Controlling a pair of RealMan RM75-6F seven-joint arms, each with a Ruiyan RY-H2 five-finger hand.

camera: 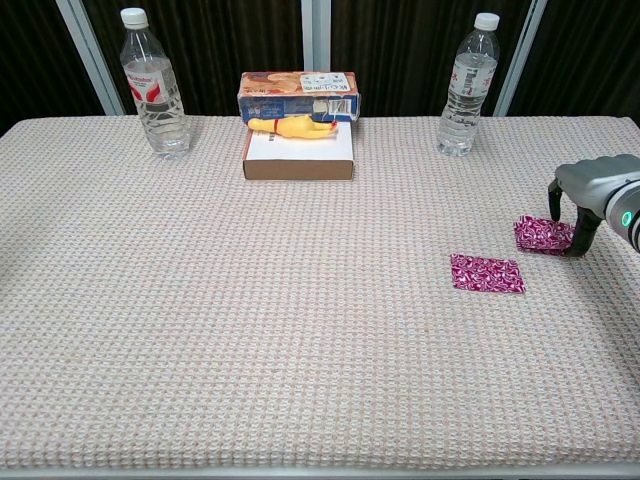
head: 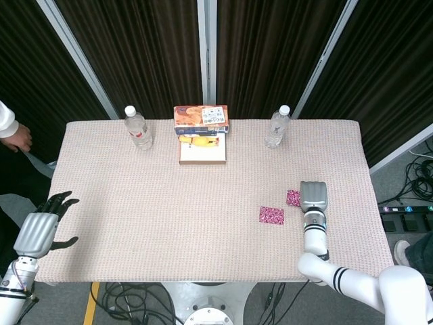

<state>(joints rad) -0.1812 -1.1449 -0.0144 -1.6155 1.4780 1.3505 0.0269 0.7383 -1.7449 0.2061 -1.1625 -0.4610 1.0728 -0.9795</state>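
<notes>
My right hand (head: 314,196) (camera: 600,185) hangs palm down over the table's right side, fingers pointing down. Its fingertips (camera: 580,235) hold the right end of a pink patterned packet (head: 293,198) (camera: 540,235) just over another that lies flat on the cloth. A third pink packet (head: 271,215) (camera: 487,273) lies just left of and nearer than the first, apart from the hand. My left hand (head: 40,230) hovers off the table's left edge with its fingers spread, holding nothing; the chest view does not show it.
At the back stand two water bottles (head: 138,127) (head: 276,126). Between them sit an orange snack box (head: 201,118) and a white box (head: 201,152) with a yellow toy (head: 196,140) on top. A person's hand (head: 13,132) shows at far left.
</notes>
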